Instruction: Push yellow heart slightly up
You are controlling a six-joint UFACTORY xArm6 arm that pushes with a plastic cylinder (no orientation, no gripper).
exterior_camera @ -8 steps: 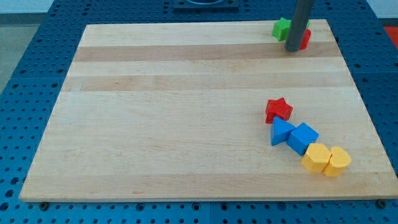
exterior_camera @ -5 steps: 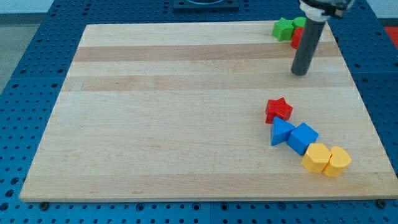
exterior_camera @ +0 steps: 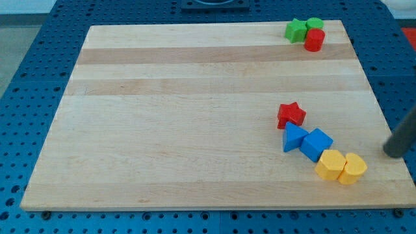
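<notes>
On the wooden table (exterior_camera: 195, 117) I count eight blocks; two yellow, two blue, two red by one reading of the far cluster, and two green, so let me place them singly. The yellow heart (exterior_camera: 353, 169) lies near the table's lower right corner, touching a yellow hexagon (exterior_camera: 330, 164) on its left; these are the two yellow pieces. Up and left of the hexagon sits a blue cube (exterior_camera: 316, 143), touching a blue triangle (exterior_camera: 294, 138) on its left; above the triangle stands one red star (exterior_camera: 291, 115). At the view's top right are three more, packed together: a green star (exterior_camera: 296, 30), a green round block (exterior_camera: 314, 25) and a red cylinder (exterior_camera: 314, 40); that makes eight in all. My tip (exterior_camera: 392, 153) rests at the table's right edge, to the right of the yellow heart and slightly above it, apart from it; the rod carries no fingers, so there is no grasp to tell of.
</notes>
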